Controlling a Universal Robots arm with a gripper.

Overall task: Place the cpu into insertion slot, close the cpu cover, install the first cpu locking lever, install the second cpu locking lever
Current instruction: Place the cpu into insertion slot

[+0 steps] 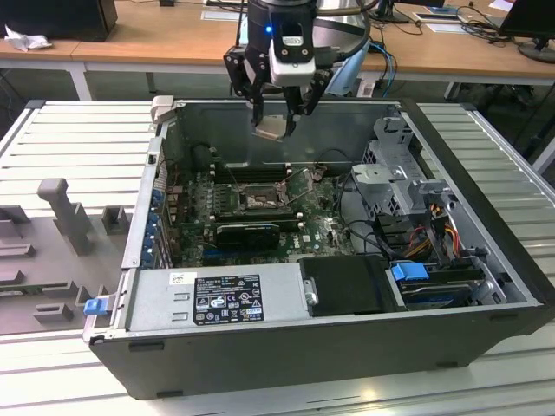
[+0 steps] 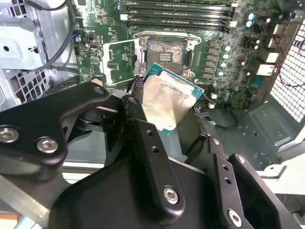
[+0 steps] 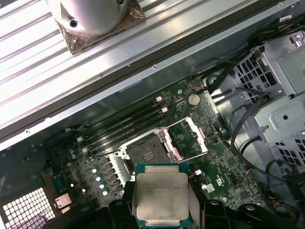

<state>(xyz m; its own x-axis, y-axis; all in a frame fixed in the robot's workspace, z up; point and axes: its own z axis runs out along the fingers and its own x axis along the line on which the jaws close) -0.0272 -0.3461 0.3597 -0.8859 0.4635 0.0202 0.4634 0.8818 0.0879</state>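
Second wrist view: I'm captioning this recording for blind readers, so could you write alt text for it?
The end effector grips the cpu, its silver top facing the camera, above a green motherboard. Just beyond the chip, the insertion slot lies empty, with the cpu cover open beside it.

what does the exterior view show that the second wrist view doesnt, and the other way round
Exterior view's extras: the whole open computer case, its labelled power supply, the ribbed table and the desks behind.
Second wrist view's extra detail: the cpu with its green rim, the contact field inside the insertion slot, and the cpu cover lying open beside it.
Shared: the gripper holding the cpu above the motherboard.
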